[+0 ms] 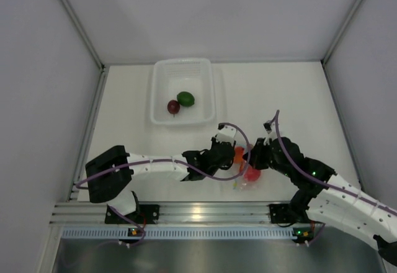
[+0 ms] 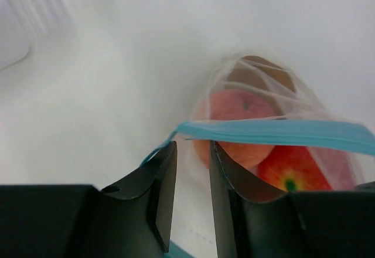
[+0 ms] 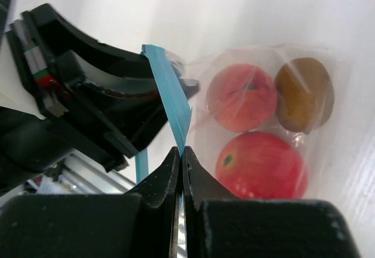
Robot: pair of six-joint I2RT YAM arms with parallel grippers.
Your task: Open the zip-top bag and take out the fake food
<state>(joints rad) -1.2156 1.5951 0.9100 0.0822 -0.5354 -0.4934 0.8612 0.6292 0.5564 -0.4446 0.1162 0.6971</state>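
Observation:
The zip-top bag [image 1: 247, 175] lies on the table between my two grippers, its teal zip strip [image 2: 275, 132] stretched across its mouth. Inside it are fake food pieces: an orange fruit [image 3: 241, 97], a brownish one [image 3: 304, 97] and a red one [image 3: 261, 164]. My right gripper [image 3: 181, 150] is shut on one lip of the zip strip [image 3: 170, 94]. My left gripper [image 2: 192, 146] is at the bag's mouth with its jaws a narrow gap apart. White table, clear film and a bit of the zip strip show between them, and the orange fruit [image 2: 243, 108] sits just beyond its right finger.
A translucent white tub [image 1: 155, 93] stands at the back of the table, holding a green fruit [image 1: 185, 98] and a dark maroon one [image 1: 173, 107]. White walls close in the sides and back. The aluminium rail [image 1: 198, 212] runs along the near edge.

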